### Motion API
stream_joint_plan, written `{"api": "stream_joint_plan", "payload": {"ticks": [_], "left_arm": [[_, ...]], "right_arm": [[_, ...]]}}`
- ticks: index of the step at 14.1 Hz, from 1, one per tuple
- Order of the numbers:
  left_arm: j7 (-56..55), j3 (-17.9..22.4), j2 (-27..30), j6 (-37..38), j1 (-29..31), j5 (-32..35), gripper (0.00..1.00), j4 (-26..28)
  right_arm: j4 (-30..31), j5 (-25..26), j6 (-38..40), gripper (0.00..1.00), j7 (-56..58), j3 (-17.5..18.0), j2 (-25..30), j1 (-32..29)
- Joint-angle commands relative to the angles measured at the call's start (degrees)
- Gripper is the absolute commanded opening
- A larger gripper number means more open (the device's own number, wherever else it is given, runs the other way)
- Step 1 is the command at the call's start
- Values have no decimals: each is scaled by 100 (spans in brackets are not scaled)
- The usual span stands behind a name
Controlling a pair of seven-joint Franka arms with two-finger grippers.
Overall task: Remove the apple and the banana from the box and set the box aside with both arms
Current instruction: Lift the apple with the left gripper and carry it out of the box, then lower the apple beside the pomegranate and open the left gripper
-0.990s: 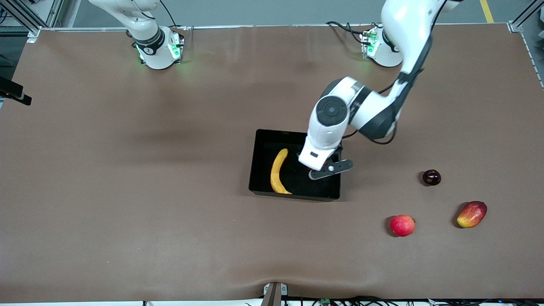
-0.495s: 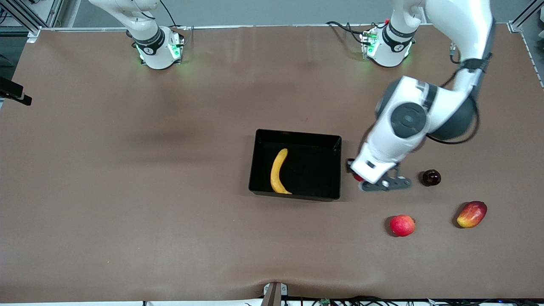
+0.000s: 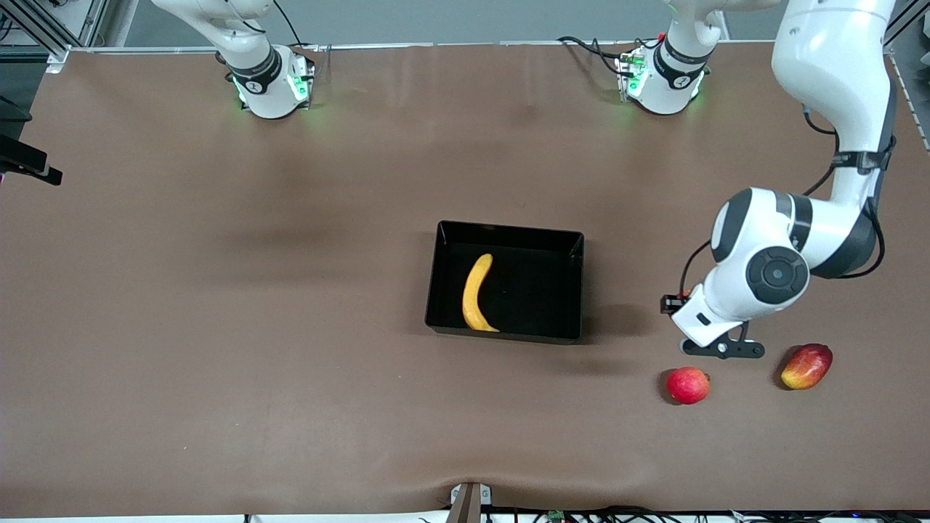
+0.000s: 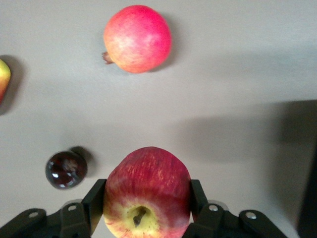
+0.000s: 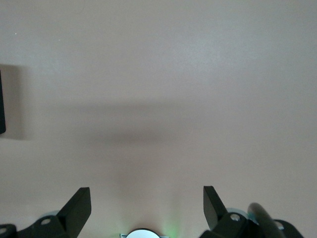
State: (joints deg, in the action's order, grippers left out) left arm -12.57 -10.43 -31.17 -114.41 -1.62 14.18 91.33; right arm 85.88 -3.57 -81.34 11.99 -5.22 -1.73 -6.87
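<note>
On the brown table (image 3: 218,327), seen from the front view, the box (image 3: 437,276) sits near the middle with the banana (image 3: 476,293) lying inside it, close to the wall toward the right arm's end. The left arm reaches from its base down toward its own end of the table, and the left gripper (image 3: 716,347) hangs over bare tabletop between the box and the loose fruit, just above the pinkish-red round fruit (image 3: 687,385); the mango (image 3: 806,366) lies beside that fruit, nearer the table's edge at the left arm's end. The arm's body hides whatever the gripper carries in this view. Only the base, lower links and gripper of the right arm (image 3: 251,58) show here, and it waits. In the left wrist view, the left gripper (image 4: 147,198) is clamped on the apple (image 4: 147,191), its dark fingers (image 4: 94,198) pressed against both sides, the yellowish stem dimple facing the camera, the fruit held clear above the table. Below it lie the pinkish-red round fruit (image 4: 137,38), a small dark glossy fruit (image 4: 66,169) and a sliver of the mango (image 4: 4,79). In the right wrist view, the right gripper (image 5: 147,206) stands with its fingers (image 5: 79,208) spread wide and nothing between them, over bare table.
</note>
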Motion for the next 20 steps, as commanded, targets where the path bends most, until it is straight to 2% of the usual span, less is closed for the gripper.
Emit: {"api": "stream_joint_plan", "payload": {"ticks": [1,8,15,16,17,18,19,20], "left_arm": [[27,-55,-222,-239,161,461,0,-45],[27,-38,-758,-1091,434,999,0,-54],[27,-29,-978,-1198,469,1166,0,-71],[27,-29,-1004,-1198,469,1271,8,-80],[27,-29,-1022,-1198,469,1376,24,-89],[27,-29,-1022,-1198,513,1455,30,-80],[27,-29,-1031,-1198,574,1465,59,-80],[27,-38,-1040,-1198,601,1465,100,-89]], "right_arm": [[-168,-100,56,100,102,74,-73,-130],[-168,-109,56,100,93,74,-73,-130],[-168,-109,56,100,93,74,-81,-147],[-168,-109,56,100,93,74,-81,-147],[-168,-127,56,100,93,74,-81,-147],[-168,-135,56,100,102,74,-90,-147],[-168,-136,56,100,102,74,-99,-147],[-168,-136,56,100,102,74,-99,-147]]}}
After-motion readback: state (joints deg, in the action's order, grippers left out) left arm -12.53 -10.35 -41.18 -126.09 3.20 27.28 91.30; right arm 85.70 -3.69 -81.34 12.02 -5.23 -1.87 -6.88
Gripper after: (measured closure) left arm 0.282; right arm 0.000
